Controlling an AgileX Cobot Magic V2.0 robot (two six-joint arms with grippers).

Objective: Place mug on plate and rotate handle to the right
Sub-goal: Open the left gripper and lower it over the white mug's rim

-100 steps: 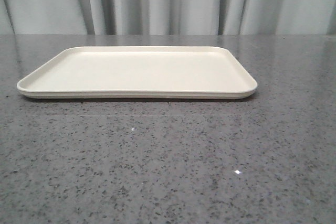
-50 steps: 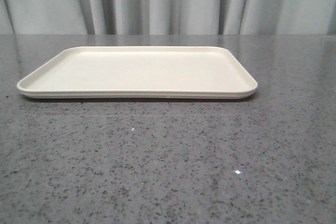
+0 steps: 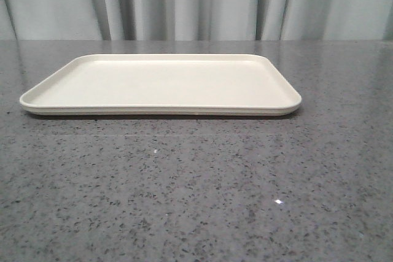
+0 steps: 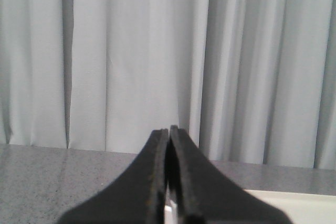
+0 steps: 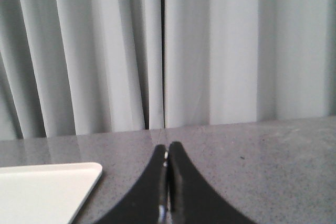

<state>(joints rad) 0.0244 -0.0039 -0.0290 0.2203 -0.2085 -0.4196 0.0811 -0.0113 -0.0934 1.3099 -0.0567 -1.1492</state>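
The cream rectangular plate (image 3: 159,84) lies flat on the grey speckled table in the front view, with nothing on it. A corner of it shows in the left wrist view (image 4: 294,205) and in the right wrist view (image 5: 42,192). The mug and its handle are out of view in every frame. My left gripper (image 4: 168,129) is shut and empty, pointing toward the curtain. My right gripper (image 5: 167,146) is shut and empty above the table, to the right of the plate's corner. Neither gripper shows in the front view.
A grey-white curtain (image 3: 196,1) hangs behind the table's far edge. The grey speckled tabletop (image 3: 196,194) stretches in front of the plate and to both sides of it.
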